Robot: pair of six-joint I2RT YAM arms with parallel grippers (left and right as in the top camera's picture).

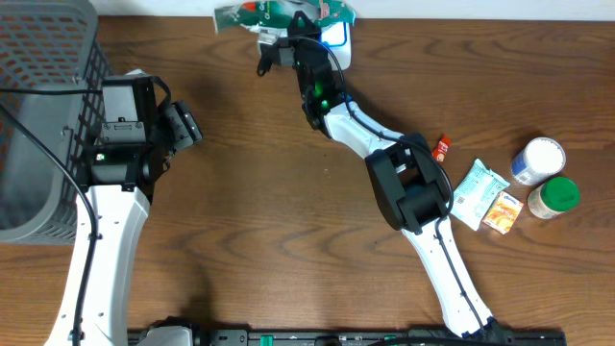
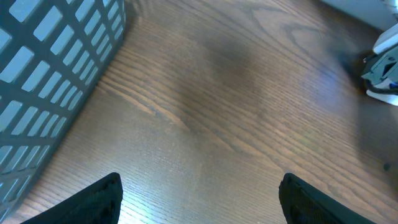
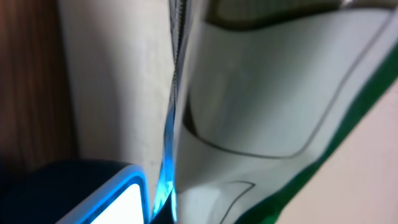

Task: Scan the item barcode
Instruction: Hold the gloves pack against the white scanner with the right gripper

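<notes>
The item is a white and green packet at the table's far edge, next to a white scanner. My right gripper reaches up to it and is shut on the packet. The right wrist view is filled by the packet, close and blurred, with the scanner's blue-lit window at the lower left; no barcode is readable. My left gripper stays far to the left, open over bare wood, its two dark fingertips wide apart with nothing between them.
A grey mesh basket stands at the left edge, close to the left arm. At the right lie a small red packet, a pale green pouch, an orange packet, a white-lidded can and a green-lidded jar.
</notes>
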